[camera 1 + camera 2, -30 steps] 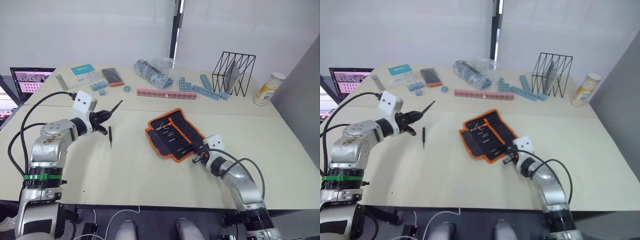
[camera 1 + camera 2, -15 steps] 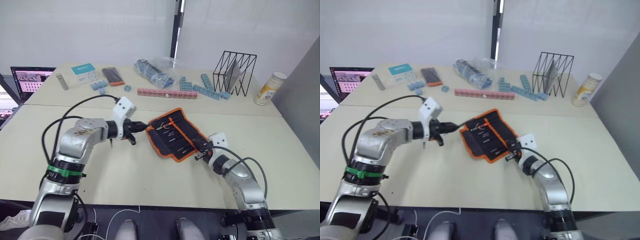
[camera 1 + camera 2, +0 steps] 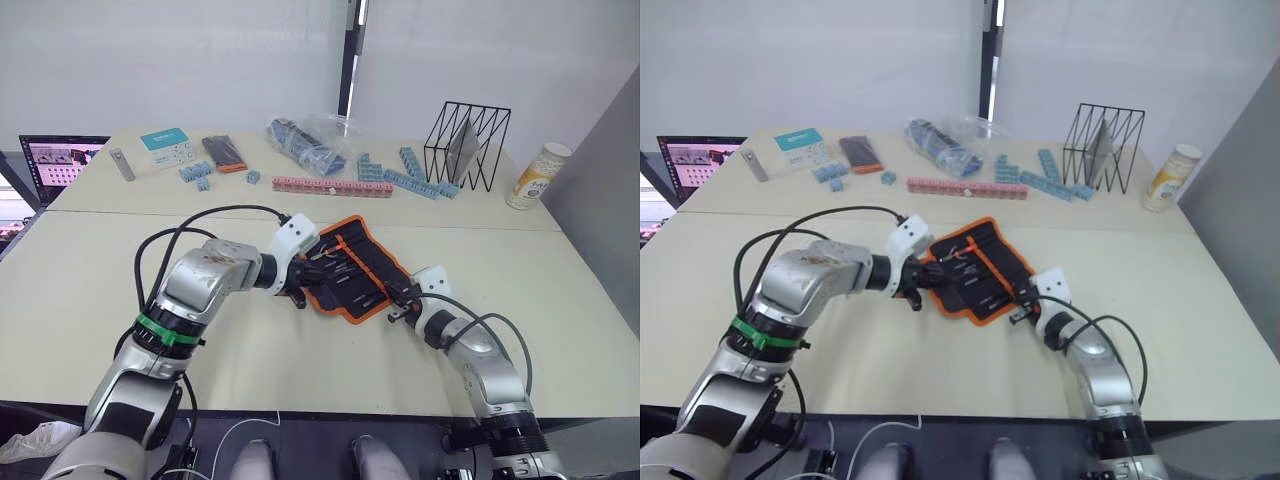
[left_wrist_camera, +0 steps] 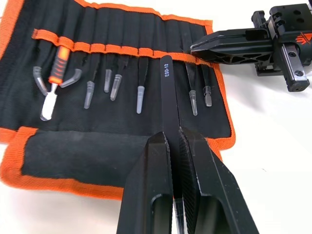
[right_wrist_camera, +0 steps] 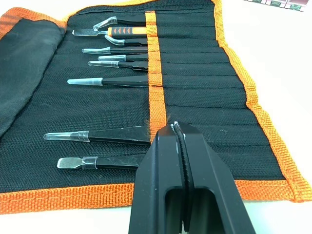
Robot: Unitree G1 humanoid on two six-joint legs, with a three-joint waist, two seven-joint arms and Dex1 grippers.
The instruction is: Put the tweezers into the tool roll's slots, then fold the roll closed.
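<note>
While the tool roll lies open on the table, a black tweezer is held over it by the left gripper, whose fingers are closed tightly on the tweezer's lower half. The blunt end of the tweezer, marked with small white letters, points toward the orange strap and sits over an empty slot between two filled ones. Several tweezers with clear tip caps are already seated in the slots, and an orange-handled tool is seen at one end of the row.

The right gripper rests on the near edge of the roll, just beside the strap, with its fingers pressed together – whether a fold of fabric is pinched between them cannot be told. In the head views it is seen at the roll's corner nearest the robot's right arm.

The step in hand is judged to be the insertion of this tweezer under the strap. Several things could go wrong from here. If the blunt end is lowered slightly off the slot's line, it may catch on the stitching or slide on top of the strap instead of under it. The roll could be pushed along the table (it is light fabric) if it is not held down firmly. A neighbouring tweezer could also be knocked by the wide left fingers – the filled slots are just beside the target.
</note>
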